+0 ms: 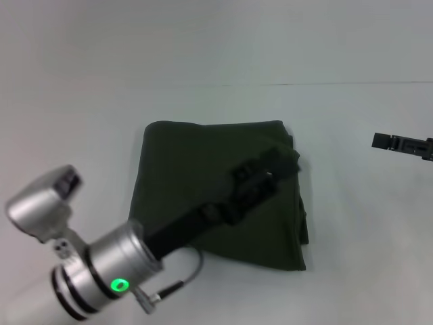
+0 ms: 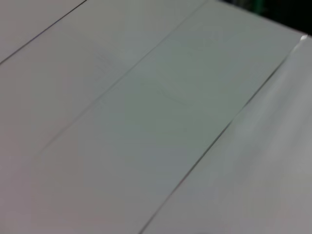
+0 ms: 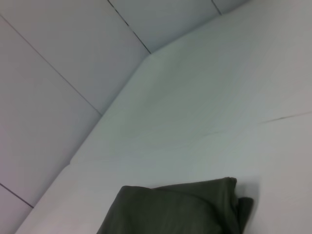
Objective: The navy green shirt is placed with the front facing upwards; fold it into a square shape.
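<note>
Navy green shirt (image 1: 203, 183): dark olive cotton, folded into a roughly square stack, lying flat on the white table (image 1: 352, 257) near its middle. Plain side up; no lettering or label shows. Layered edges visible along the robot's right side and at the far right corner.

Left gripper (image 1: 274, 164): black, at the end of the left arm, which reaches in from the near left corner, silver wrist housing with a green light nearest the camera. It sits over the stack's far right part, well above the cloth and not touching it; dark on dark, so its opening cannot be told.

Right gripper (image 1: 385, 142): black, at the right edge, well apart from the shirt, mostly cut off; opening cannot be told.

The right wrist view shows the shirt's far edge with both far corners on the table (image 3: 219, 97). The left wrist view shows only pale panelled surface.
</note>
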Robot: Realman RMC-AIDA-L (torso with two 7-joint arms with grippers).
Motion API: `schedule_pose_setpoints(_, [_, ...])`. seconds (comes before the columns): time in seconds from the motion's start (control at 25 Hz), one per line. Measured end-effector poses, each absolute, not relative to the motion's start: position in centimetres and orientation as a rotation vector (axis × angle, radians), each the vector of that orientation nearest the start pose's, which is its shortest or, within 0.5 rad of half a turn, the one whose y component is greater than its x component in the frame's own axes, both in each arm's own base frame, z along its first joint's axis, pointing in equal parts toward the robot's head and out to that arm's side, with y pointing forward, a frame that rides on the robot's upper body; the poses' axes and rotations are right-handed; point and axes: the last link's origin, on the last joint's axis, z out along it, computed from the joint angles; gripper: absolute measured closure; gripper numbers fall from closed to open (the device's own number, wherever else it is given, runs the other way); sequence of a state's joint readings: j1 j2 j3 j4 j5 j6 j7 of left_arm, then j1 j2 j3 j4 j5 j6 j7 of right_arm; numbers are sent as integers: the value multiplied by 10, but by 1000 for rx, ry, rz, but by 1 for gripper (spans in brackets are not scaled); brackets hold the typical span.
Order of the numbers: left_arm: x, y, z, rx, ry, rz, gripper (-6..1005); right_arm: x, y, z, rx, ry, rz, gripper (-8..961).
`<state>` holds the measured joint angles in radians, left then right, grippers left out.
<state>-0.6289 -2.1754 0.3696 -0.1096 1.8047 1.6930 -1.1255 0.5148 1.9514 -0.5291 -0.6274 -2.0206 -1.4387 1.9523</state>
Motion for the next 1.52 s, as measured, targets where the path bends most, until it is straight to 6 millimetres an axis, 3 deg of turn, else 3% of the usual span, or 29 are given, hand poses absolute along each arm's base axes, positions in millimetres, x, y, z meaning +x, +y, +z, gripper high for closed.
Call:
schedule_pose_setpoints(0.2, [-203,283,-70,-2322,-965,-1689,439,307,367,67,-2216,1506,704,38])
schedule_pose_setpoints(0.4, [-218,292,-50,-2324,-890,-1613,283,295,381,51,-2230,1612,615,38])
schedule_pose_setpoints(0.76, [-246,298,-18,-2309,-736,-1429,282,264,407,4,-2235,1667,529,37])
schedule_pose_setpoints(1.0, [-260,300,-4,-2295,-695,-1315,282,249,413,-22,-2224,1684,527,37])
schedule_pose_setpoints(1.52, [-272,305,0,-2271,-708,-1218,283,248,412,-41,-2177,1703,513,37])
